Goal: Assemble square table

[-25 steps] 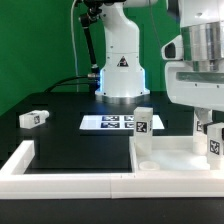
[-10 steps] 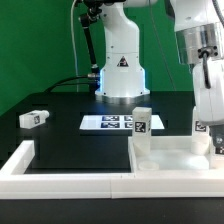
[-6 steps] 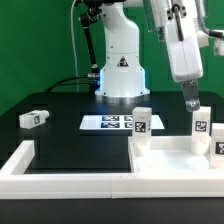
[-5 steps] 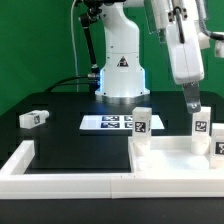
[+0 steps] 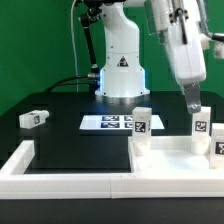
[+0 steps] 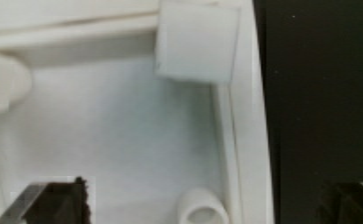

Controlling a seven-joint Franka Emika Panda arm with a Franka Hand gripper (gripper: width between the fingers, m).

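The square table slab (image 5: pixel 172 158) lies white and flat at the exterior view's right front. Three short tagged leg blocks stand upright on it: one at the back-left corner (image 5: pixel 143 122), one at the back right (image 5: pixel 200 125) and one at the right edge (image 5: pixel 219 146). A fourth leg block (image 5: pixel 33 118) lies loose on the black table at the left. My gripper (image 5: pixel 192 102) hangs above the back right leg, open and empty. In the wrist view my gripper (image 6: pixel 204 206) looks down on the slab (image 6: pixel 107 130), a leg block (image 6: pixel 204 40) and a corner pocket (image 6: pixel 199 208).
The marker board (image 5: pixel 108 123) lies on the black table behind the slab. A long low white border wall (image 5: pixel 60 172) runs along the front and left. The arm's white base (image 5: pixel 120 70) stands at the back, before a green backdrop.
My gripper was low at the slab's right corner, then let go and rose up and back, which uncovered the back right leg. It is still moving.
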